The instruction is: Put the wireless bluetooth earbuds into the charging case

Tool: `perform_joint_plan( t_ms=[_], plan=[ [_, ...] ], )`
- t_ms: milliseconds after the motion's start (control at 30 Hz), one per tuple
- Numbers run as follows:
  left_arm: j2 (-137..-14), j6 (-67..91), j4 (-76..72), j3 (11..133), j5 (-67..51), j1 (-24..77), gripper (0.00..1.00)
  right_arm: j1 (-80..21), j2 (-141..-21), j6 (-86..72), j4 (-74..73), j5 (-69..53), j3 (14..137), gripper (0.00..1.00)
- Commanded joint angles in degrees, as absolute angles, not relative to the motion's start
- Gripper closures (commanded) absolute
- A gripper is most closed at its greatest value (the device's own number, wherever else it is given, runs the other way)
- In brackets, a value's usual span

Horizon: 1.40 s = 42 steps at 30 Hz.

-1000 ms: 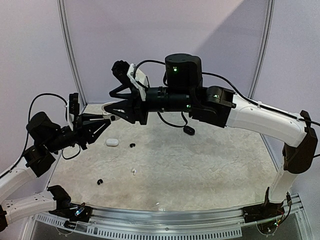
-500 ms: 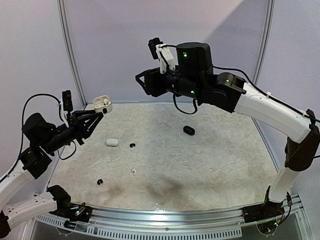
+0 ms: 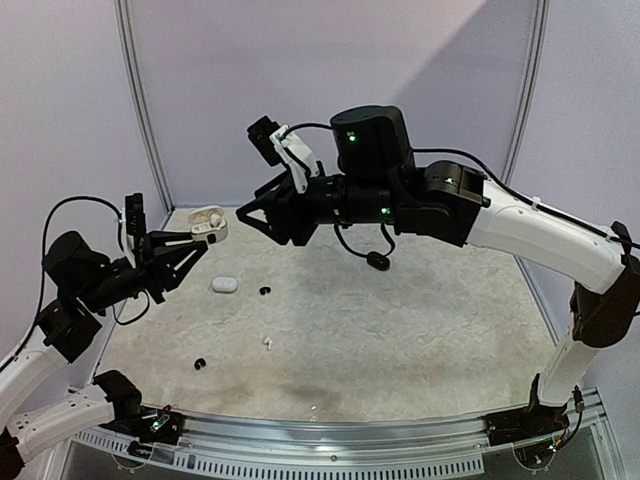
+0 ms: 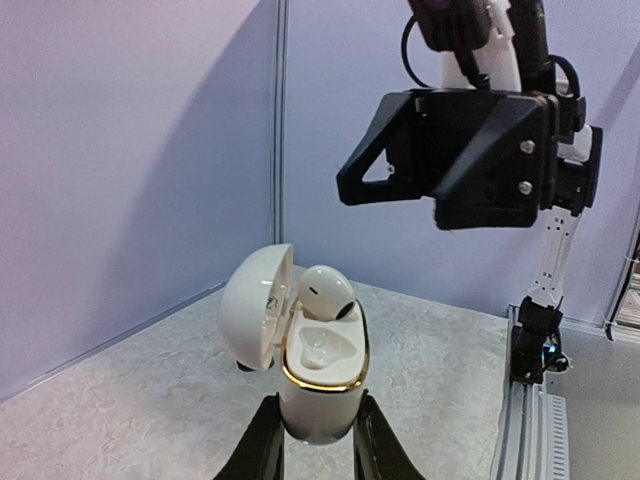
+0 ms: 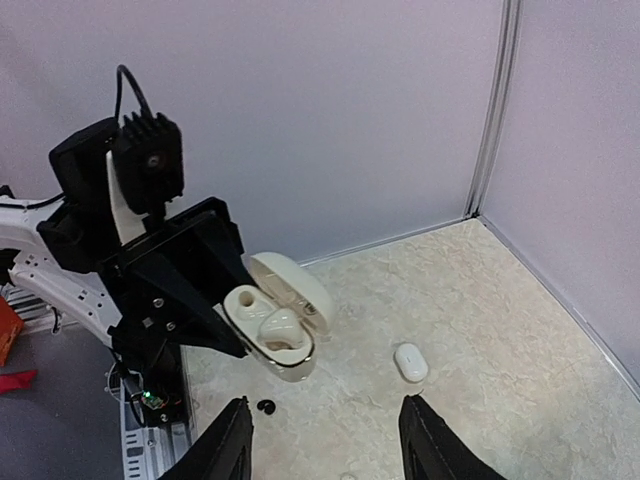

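Note:
My left gripper (image 4: 318, 455) is shut on the lower body of a white charging case (image 4: 320, 375) with a gold rim, held upright above the table with its lid open. One white earbud (image 4: 328, 292) sits in the far socket; the socket beside it is bare. In the top view the case (image 3: 210, 222) hangs at the left, with my right gripper (image 3: 248, 208) just to its right, pointing at it. In the right wrist view that gripper (image 5: 325, 450) is open with nothing between its fingers. Loose earbuds lie on the table: black ones (image 3: 265, 291) (image 3: 200, 363) and a white one (image 3: 267, 342).
A closed white case (image 3: 223, 285) lies on the table below the held case, and a black case (image 3: 377, 261) lies further right. The table's back and side walls stand close behind the left arm. The right arm spans the table's back half.
A second ago my right gripper was right at the held case. It then swung up and away to the right, and has now come back down near the case. The left gripper stayed shut.

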<state>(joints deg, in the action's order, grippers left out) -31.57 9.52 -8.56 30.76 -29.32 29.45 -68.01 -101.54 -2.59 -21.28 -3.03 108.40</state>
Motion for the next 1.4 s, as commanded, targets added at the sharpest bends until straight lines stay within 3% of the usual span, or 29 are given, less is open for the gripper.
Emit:
perform_joint_plan(
  t_ms=[0, 167, 333, 600, 1367],
  plan=[
    [-32.35, 8.34, -9.25, 30.41, -30.61, 29.05, 1.0, -71.06, -101.32, 2.63, -25.62, -1.85, 112.88, 0.46],
    [-32.9, 4.52, -8.72, 30.5, -26.38, 29.91, 1.0, -73.31, -105.14, 3.73, -25.84, 7.74, 116.37, 0.48],
    [-33.6, 2.08, -8.89, 30.76, -23.56, 31.04, 1.0, -73.75, -107.45, 0.4, -23.52, 13.03, 117.74, 0.62],
    [-35.39, 2.0, -10.02, 30.99, -21.22, 31.95, 1.0, -75.02, -111.59, -3.61, -21.17, 21.79, 120.64, 0.56],
    [-36.12, 1.9, -10.5, 31.23, -21.09, 31.9, 1.0, -75.13, -117.71, -4.28, -20.57, 24.17, 124.24, 0.69]
  ],
)
